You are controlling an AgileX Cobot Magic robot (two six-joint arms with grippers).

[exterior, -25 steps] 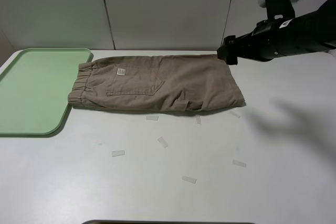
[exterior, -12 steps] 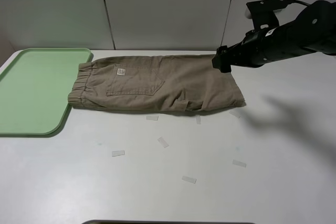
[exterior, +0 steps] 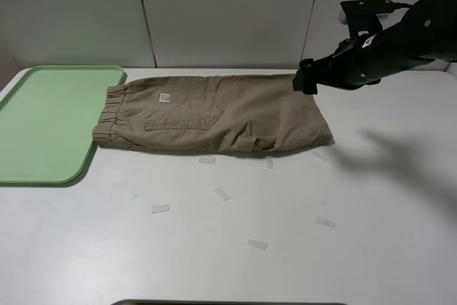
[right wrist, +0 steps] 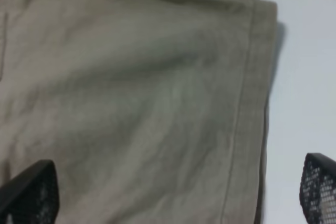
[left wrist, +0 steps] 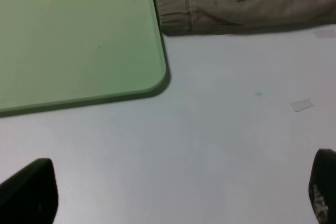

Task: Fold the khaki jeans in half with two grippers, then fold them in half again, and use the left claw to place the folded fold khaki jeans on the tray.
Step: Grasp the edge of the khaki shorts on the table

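The khaki jeans [exterior: 214, 112] lie flat and folded lengthwise on the white table. Their gathered waistband [left wrist: 178, 3] touches the mint-green tray [exterior: 43, 126] at the left. My right gripper [exterior: 305, 80] hovers over the far right hem corner, open. In the right wrist view its fingertips [right wrist: 29, 192] stand wide apart above the khaki cloth [right wrist: 131, 103] and hem edge, holding nothing. My left gripper [left wrist: 176, 190] does not show in the exterior high view. Its wrist view shows it open above bare table, near the tray's rounded corner [left wrist: 152, 77].
Several small white tape strips [exterior: 221, 193] lie on the table in front of the jeans; one shows in the left wrist view [left wrist: 302, 105]. White wall panels stand right behind the table. A dark edge [exterior: 214, 303] runs along the front.
The right arm has swung inward over the hem end, its rear part coming left and steeper; the gripper tip stays near the far right corner. The jeans have not moved.
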